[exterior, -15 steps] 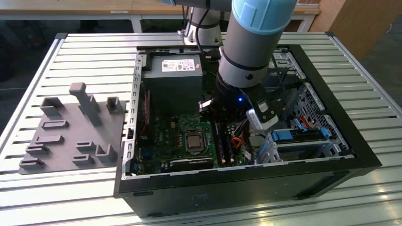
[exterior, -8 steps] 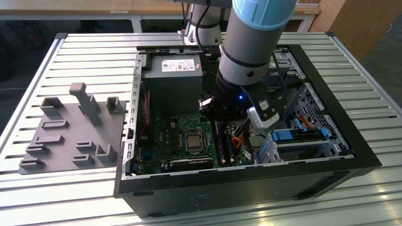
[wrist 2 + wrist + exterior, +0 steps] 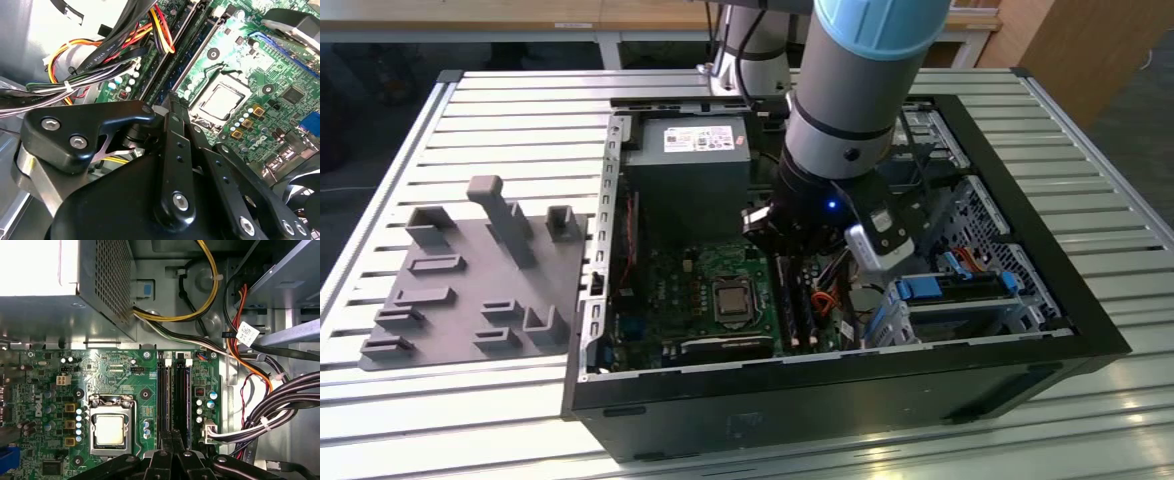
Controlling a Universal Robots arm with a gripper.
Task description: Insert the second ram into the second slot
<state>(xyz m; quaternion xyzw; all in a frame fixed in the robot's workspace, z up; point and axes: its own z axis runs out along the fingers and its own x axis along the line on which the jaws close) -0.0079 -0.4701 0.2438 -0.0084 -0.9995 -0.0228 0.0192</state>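
The jaws are sitting clenched together with nothing between them, right over the memory slots. The second ram is lying seated in its slot just beyond the fingertips, with the processor socket lying beside them on the motherboard.

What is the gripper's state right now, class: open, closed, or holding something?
Gripper: closed, fingertips together over the RAM slots of the motherboard; it does not pinch the second ram.

Gripper fingertips hidden against the memory slots in the first wrist view, second ram not distinguishable there, gripper linkage cut off by frame edge, arm masking slot tops in exterior view
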